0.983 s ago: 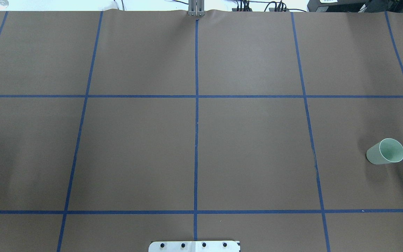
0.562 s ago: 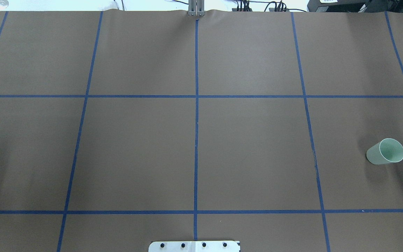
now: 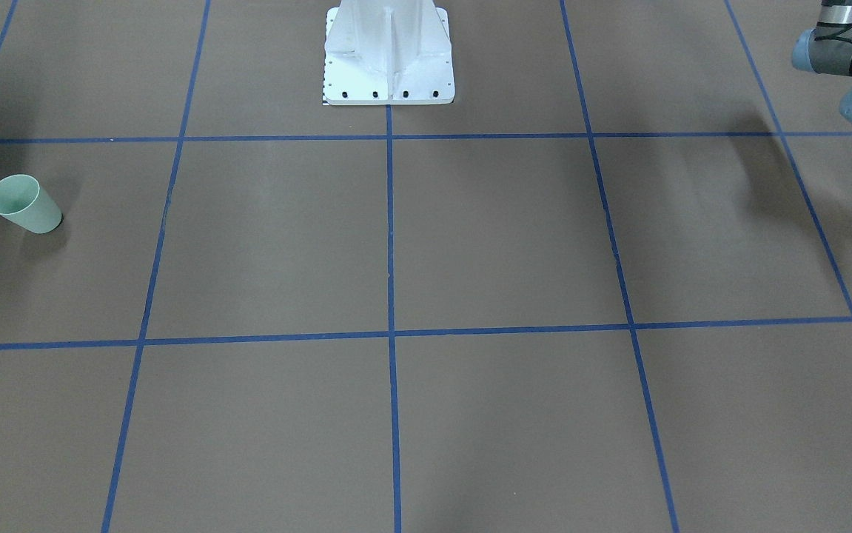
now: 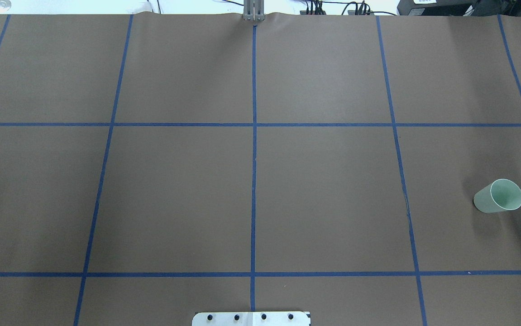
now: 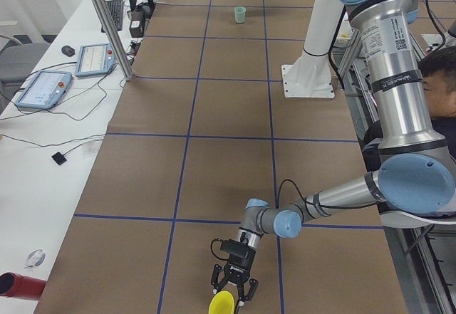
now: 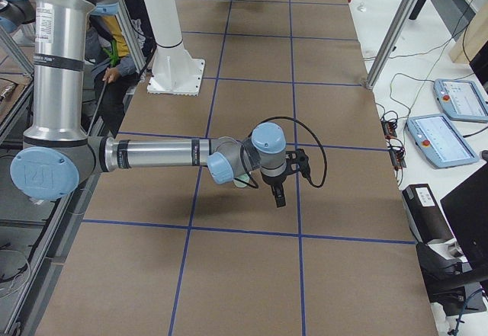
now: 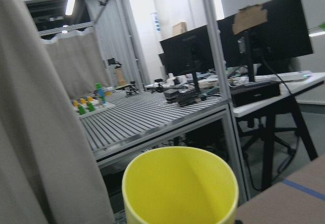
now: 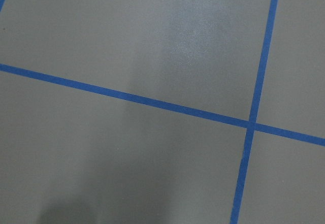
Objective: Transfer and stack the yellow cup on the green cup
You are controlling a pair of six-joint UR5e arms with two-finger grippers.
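The green cup (image 4: 498,196) stands upright at the table's right side, and also shows in the front view (image 3: 24,203) and far off in the left side view (image 5: 240,15). The yellow cup (image 7: 180,188) fills the bottom of the left wrist view, rim up. In the left side view it (image 5: 221,303) sits in my left gripper (image 5: 234,285), low over the table's left end. That gripper is closed on the cup. My right gripper (image 6: 279,196) hangs beside the green cup and is open.
Brown table cover with a blue tape grid (image 4: 254,124). The white robot base (image 3: 388,52) is at the middle near edge. Left arm links (image 3: 851,52) show at the front view's right edge. A person (image 5: 434,90) sits behind the robot. Pendants (image 5: 68,72) lie on the side bench.
The shadow at the overhead view's lower left edge has faded. The green cup has not moved.
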